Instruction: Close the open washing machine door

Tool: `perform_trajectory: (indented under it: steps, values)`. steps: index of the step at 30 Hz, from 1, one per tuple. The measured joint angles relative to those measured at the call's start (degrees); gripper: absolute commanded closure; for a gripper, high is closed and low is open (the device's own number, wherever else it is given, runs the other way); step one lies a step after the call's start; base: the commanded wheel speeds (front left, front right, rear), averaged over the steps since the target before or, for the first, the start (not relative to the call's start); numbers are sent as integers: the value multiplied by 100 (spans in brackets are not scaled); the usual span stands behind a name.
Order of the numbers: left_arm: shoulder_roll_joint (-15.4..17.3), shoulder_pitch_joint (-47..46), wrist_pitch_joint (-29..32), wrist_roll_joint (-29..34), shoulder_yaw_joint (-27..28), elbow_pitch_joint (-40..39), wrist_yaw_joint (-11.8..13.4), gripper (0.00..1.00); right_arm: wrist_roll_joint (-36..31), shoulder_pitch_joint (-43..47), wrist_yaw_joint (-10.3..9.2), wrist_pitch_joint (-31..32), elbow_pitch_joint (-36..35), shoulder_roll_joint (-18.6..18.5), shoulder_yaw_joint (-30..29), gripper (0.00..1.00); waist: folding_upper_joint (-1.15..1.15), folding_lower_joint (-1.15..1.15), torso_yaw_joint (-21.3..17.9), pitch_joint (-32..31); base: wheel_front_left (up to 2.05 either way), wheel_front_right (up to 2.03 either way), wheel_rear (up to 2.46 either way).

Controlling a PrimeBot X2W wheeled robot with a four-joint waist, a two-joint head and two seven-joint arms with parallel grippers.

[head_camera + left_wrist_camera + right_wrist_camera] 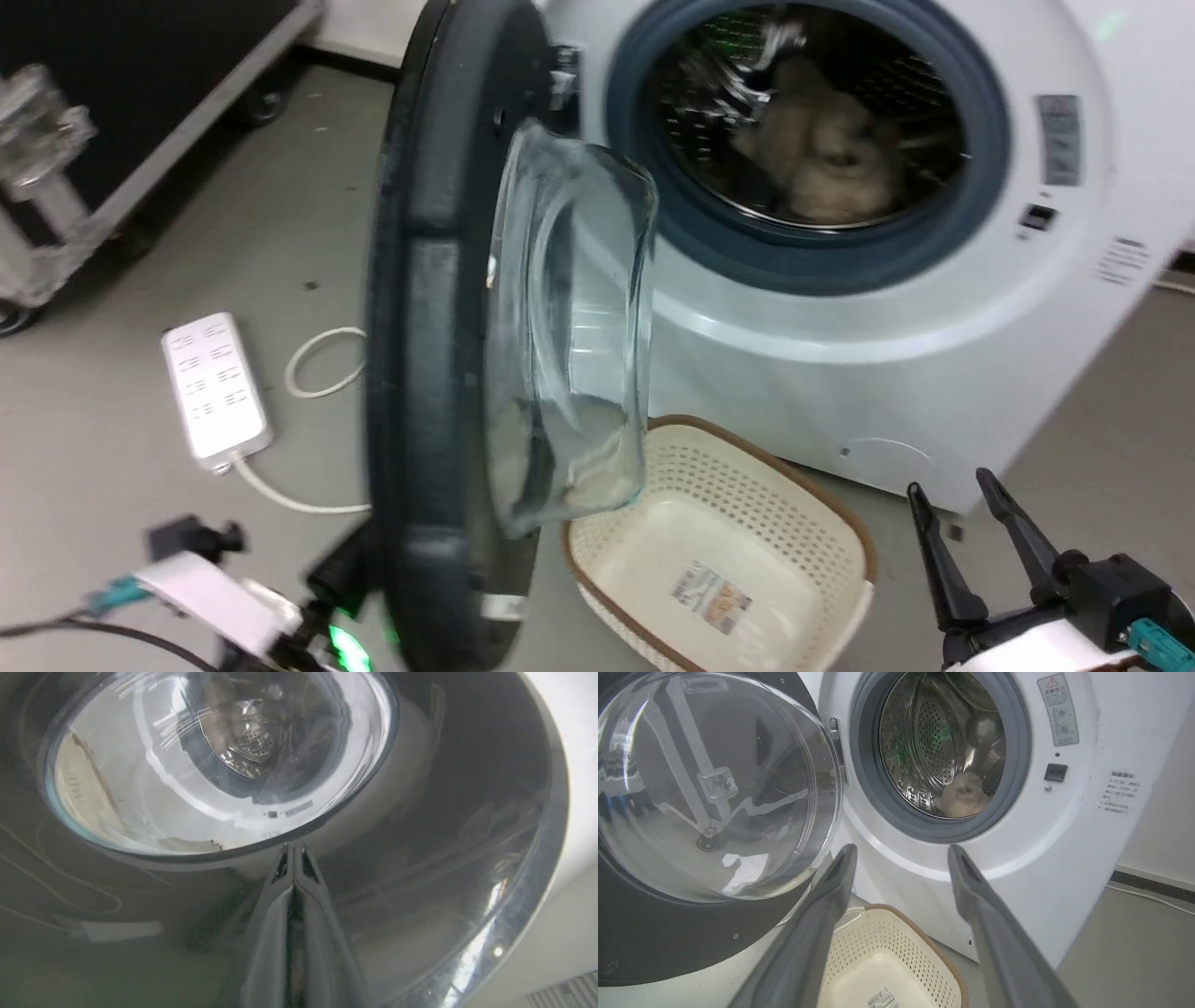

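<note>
The washing machine door stands swung out, edge-on in the head view, its clear glass bowl bulging toward the white washing machine. A beige cloth lump lies in the steel drum. In the left wrist view my left gripper is shut, its tips against the door's glossy outer face just below the window. My right gripper hangs open at the lower right, apart from the washer. Its fingers frame the washer's lower white front and the basket.
A cream perforated basket sits on the floor below the door and in front of the washer. A white power strip with its cable lies on the floor to the left. A black wheeled case stands at the far left.
</note>
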Motion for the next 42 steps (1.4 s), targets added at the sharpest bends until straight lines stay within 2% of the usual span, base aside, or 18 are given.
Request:
perform_trajectory:
  steps: [7, 11, 15, 16, 17, 20, 24, 28, 29, 30, 35, 42]
  values:
    - [-7, 476, -773, -213, -1147, -294, -181, 100, -5, -55, -1, 0, 25, 15, -120, 0, 0, 0, -602, 104, 0, 0, 0]
    - [-7, 422, -1273, -312, -1733, -94, -320, 100, 9, -166, -1, 0, 64, -36, -155, 0, 0, 1, -1095, 252, 0, 0, 0]
    - [-4, 236, -1564, -425, -2020, 147, -428, 100, 42, -230, -1, 0, 62, -71, -143, 0, 0, 1, -1399, 353, 0, 0, 0]
    - [-3, 57, -1762, -514, -2224, 327, -515, 100, 59, -272, -1, 0, 54, -84, -133, 0, 0, 1, -1601, 426, 0, 0, 0]
    - [-3, 57, -1762, -514, -2224, 327, -515, 100, 59, -272, -1, 0, 54, -84, -133, 0, 0, 1, -1601, 426, 0, 0, 0]
    - [-12, -383, -2245, -684, -2627, 687, -619, 100, 110, -372, -1, 0, 24, -116, -99, 0, 0, 1, -1986, 595, 0, 0, 0]
    - [-15, -773, -2613, -765, -2869, 1001, -691, 100, 154, -435, -1, 0, 1, -131, -77, 0, 0, 1, -2252, 741, 0, 0, 0]
    - [-24, -1520, -3395, -903, -3111, 1595, -746, 100, 233, -586, -1, 1, -52, -143, -24, 0, 0, 1, -2642, 1032, 0, 0, 0]
    - [-24, -1520, -3395, -903, -3111, 1595, -746, 100, 233, -586, -1, 1, -52, -143, -24, 0, 0, 1, -2642, 1032, 0, 0, 0]
    - [-24, -1861, -3778, -927, -3170, 1883, -759, 100, 263, -644, -1, 1, -69, -145, 1, 0, 0, 2, -2768, 1159, 0, 0, 0]
    - [-18, -2723, -4487, -1046, -3395, 2501, -770, 100, 272, -683, 0, 0, -99, -152, 32, 0, 0, 2, -2988, 1433, 0, 0, 0]
    - [-22, -3686, -4979, -1561, -3919, 2954, -809, 100, 272, -703, 0, 0, -70, -163, 69, 0, 0, 1, -3028, 1594, 0, 0, 0]
